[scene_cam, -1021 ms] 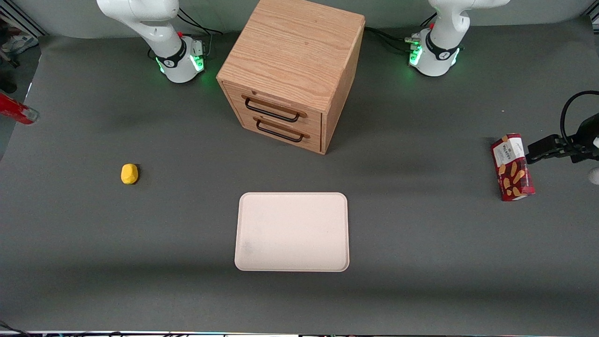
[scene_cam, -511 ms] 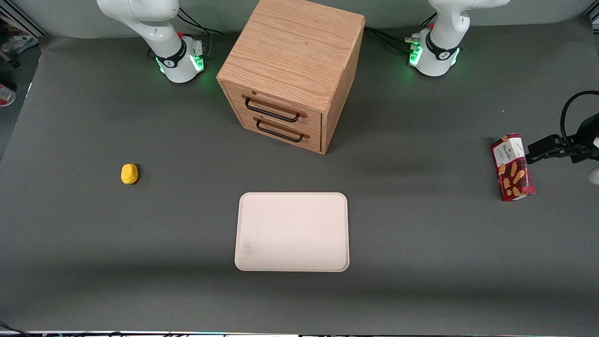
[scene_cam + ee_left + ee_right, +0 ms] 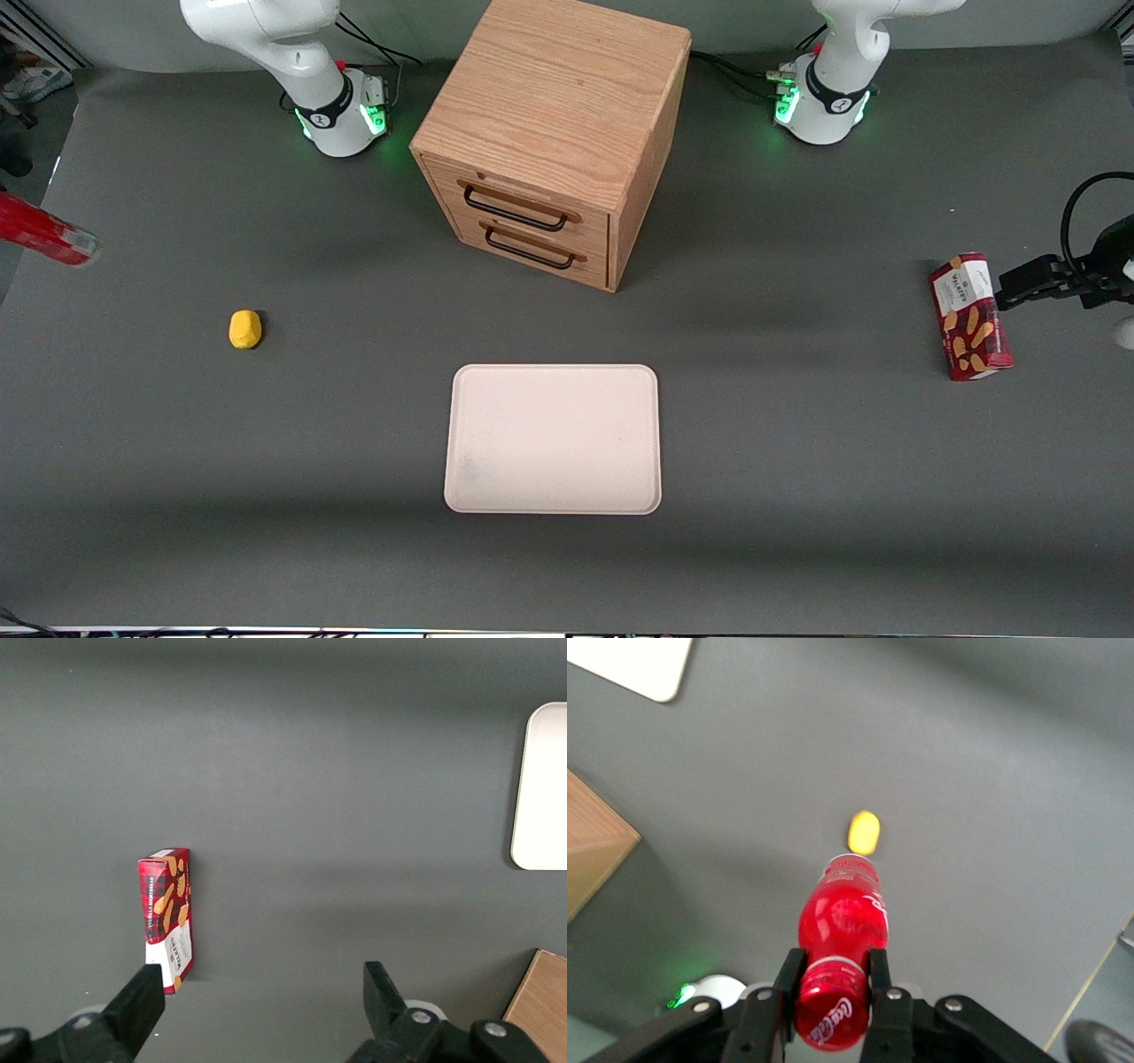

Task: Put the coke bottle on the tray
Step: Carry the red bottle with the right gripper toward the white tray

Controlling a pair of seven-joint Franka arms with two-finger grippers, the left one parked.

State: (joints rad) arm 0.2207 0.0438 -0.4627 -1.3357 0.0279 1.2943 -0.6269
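My right gripper (image 3: 830, 970) is shut on the neck of the red coke bottle (image 3: 842, 930), just under its cap, and holds it in the air with its base pointing away from the wrist. In the front view only the bottle's lower part (image 3: 44, 237) shows, at the working arm's edge of the picture, above the table's end; the gripper itself is out of that view. The cream-pink tray (image 3: 554, 439) lies flat near the front camera at the table's middle, empty. One corner of the tray (image 3: 633, 665) shows in the right wrist view.
A small yellow lump (image 3: 245, 329) lies on the table between the bottle and the tray; it shows past the bottle's base (image 3: 864, 832). The wooden drawer cabinet (image 3: 549, 133) stands farther from the camera than the tray. A red biscuit box (image 3: 970, 316) lies toward the parked arm's end.
The bottle was at the picture's edge one second ago, barely in view half a second ago, and now shows more, lower and reaching a little more over the table.
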